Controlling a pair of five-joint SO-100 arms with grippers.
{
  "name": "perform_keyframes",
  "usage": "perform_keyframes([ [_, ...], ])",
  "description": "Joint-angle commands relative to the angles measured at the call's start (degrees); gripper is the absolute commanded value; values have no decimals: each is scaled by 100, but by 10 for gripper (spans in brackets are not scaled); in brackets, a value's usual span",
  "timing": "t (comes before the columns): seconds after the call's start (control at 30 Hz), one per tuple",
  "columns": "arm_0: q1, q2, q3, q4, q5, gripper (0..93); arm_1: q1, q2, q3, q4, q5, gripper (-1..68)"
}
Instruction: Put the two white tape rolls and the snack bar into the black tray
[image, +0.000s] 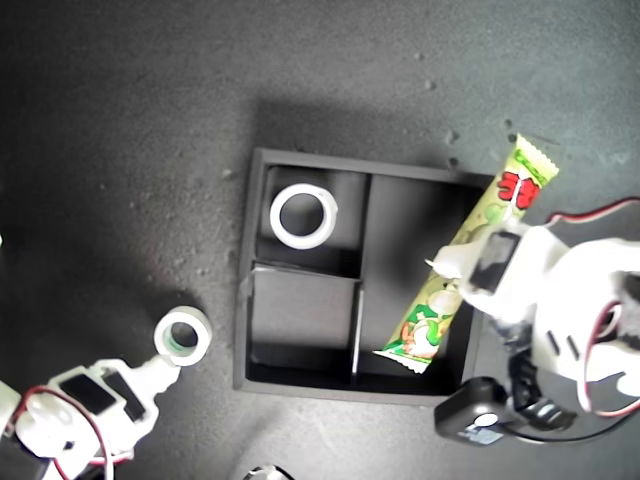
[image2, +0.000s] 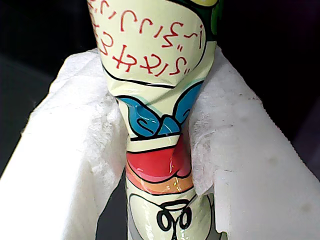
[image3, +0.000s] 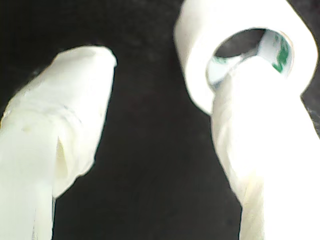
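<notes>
Counter: a dark grey, grainy, matte counter (image: 120, 120) carries everything, with harsh light from above.
Black tray: the black tray (image: 300, 385) is square, shallow and matte; thin dividers make two small compartments and one long one.
Plain tape roll: the larger tape roll (image: 303, 215), a smooth white ring, lies flat in a small compartment, the one nearer the exterior view's top.
Second tape roll: the smaller tape roll (image: 183, 334), with its greenish core, sits on the counter outside the tray, toward the exterior view's left.
Snack bar: the snack bar (image: 470, 265) is glossy crimped film, slanted over the long compartment, one end low inside, the other past the rim.
First claw: our first claw (image2: 159, 150), padded in soft white wrap, is clenched on the snack bar's middle.
Second claw: our second claw (image3: 160, 130) is spread, one finger (image3: 260, 150) beside the smaller roll.
Risks: we judge the bar may bridge the rim if let go while slanted; slick film could slip or crease. The smaller roll could snag, drag or tip.
</notes>
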Motion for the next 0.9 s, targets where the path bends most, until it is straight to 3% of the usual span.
perform_keyframes([
  [0.0, -185, -44, -18, -105, 105, 152, -185, 35, -826, 132, -220, -6],
  [0.3, -343, -105, 527, -563, -9, 154, -202, 35, -642, 35, -536, -5],
  [0.87, -123, -387, 677, -1169, -167, 149, 18, 35, 88, -123, -510, -5],
])
